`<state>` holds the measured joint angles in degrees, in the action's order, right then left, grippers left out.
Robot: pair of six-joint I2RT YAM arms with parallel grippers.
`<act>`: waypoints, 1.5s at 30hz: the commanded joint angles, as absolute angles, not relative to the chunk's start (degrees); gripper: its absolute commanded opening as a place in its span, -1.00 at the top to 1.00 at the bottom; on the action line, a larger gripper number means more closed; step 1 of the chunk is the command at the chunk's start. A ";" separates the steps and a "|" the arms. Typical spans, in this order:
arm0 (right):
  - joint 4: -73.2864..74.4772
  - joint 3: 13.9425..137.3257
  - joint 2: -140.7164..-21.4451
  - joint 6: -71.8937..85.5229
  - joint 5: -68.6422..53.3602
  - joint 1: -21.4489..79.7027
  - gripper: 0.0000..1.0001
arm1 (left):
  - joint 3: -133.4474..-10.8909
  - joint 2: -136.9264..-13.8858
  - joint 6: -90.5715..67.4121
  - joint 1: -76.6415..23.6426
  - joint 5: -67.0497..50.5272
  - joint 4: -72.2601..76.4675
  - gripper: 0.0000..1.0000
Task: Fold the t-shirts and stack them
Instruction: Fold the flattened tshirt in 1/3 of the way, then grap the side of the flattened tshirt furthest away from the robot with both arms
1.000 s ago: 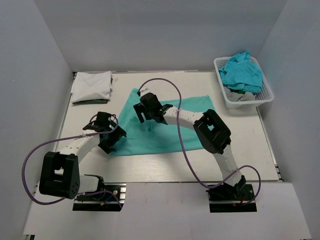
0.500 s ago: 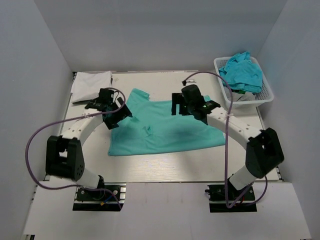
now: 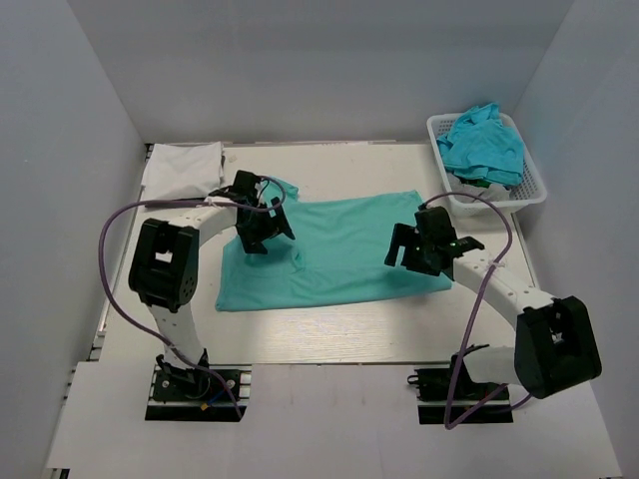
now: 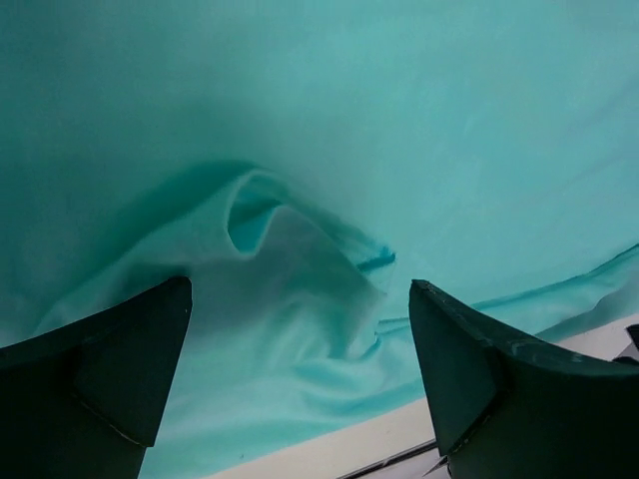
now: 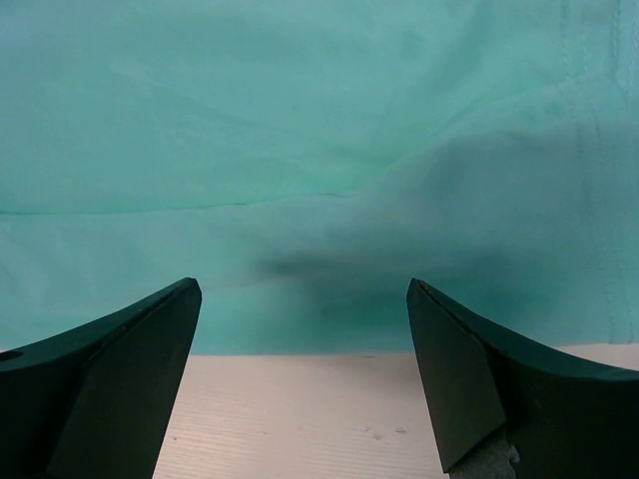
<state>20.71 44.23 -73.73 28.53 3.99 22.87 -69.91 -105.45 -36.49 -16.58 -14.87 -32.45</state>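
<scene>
A teal t-shirt (image 3: 334,249) lies spread flat in the middle of the table. My left gripper (image 3: 262,226) is open and empty over the shirt's left side, by a raised wrinkle (image 4: 300,259) in the cloth. My right gripper (image 3: 417,247) is open and empty over the shirt's right edge; in the right wrist view the teal cloth (image 5: 319,150) ends at bare table (image 5: 300,419) between my fingers. A folded white t-shirt (image 3: 183,171) lies at the far left corner.
A white basket (image 3: 533,190) at the far right holds several crumpled teal shirts (image 3: 483,143). White walls enclose the table on three sides. The table's near edge runs just in front of the arm bases.
The teal shirt stayed spread flat. My left gripper moved from the shirt's near left up to its upper left. My right gripper swept from the upper left over to the right edge.
</scene>
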 commanded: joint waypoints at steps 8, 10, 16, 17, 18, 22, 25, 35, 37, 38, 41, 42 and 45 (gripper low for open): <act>15.38 43.59 -81.02 27.86 -1.58 17.32 -0.80 | -81.38 -110.39 -37.27 -15.29 -12.39 -37.17 -1.00; 14.59 44.47 -82.00 27.51 -2.72 16.35 -0.80 | -82.52 -109.78 -37.27 -15.29 -12.39 -37.18 -1.00; 16.25 54.97 -84.80 23.12 -0.27 14.68 -0.80 | -92.62 -110.99 -36.74 -14.77 -7.04 -39.99 -1.00; 17.13 56.41 -85.34 22.42 -0.26 14.76 -0.80 | -94.46 -111.79 -36.74 -14.24 -4.77 -41.56 -1.00; 16.96 57.82 -86.39 22.33 1.48 14.33 -0.80 | -99.01 -112.84 -36.13 -14.24 -4.05 -42.18 -1.00; 15.73 67.20 -90.69 21.89 4.12 13.27 -0.80 | -111.25 -120.57 -35.51 -13.10 -2.73 -46.05 -1.00; 17.66 72.94 -94.65 21.10 6.94 12.57 -0.80 | -118.90 -127.07 -34.89 -12.39 -0.10 -47.54 -1.00; 22.85 97.27 -113.54 19.25 10.98 11.78 -0.80 | -125.42 -135.62 -22.96 -11.87 0.00 -34.02 -1.00; 23.81 99.22 -115.22 19.16 10.63 11.60 -0.80 | -125.42 -136.32 -21.71 -12.39 2.01 -33.49 -1.00; 23.82 99.58 -115.92 19.33 10.46 11.69 -0.80 | -125.42 -137.45 -21.01 -12.39 2.98 -33.49 -1.00; 23.29 99.84 -116.54 19.25 10.11 11.51 -0.80 | -125.42 -139.04 -20.21 -12.39 5.27 -33.49 -1.00; 23.12 99.76 -116.98 19.25 10.11 11.51 -0.80 | -125.42 -140.35 -19.61 -12.39 5.27 -33.49 -1.00; 23.12 99.67 -117.42 17.58 9.75 11.86 -0.80 | -126.03 -142.38 -19.60 -12.39 4.58 -32.78 -1.00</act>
<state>23.05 96.99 -116.77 19.59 9.26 11.97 -124.09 -140.53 -21.41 -12.23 3.66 -34.17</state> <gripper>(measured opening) 0.897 0.995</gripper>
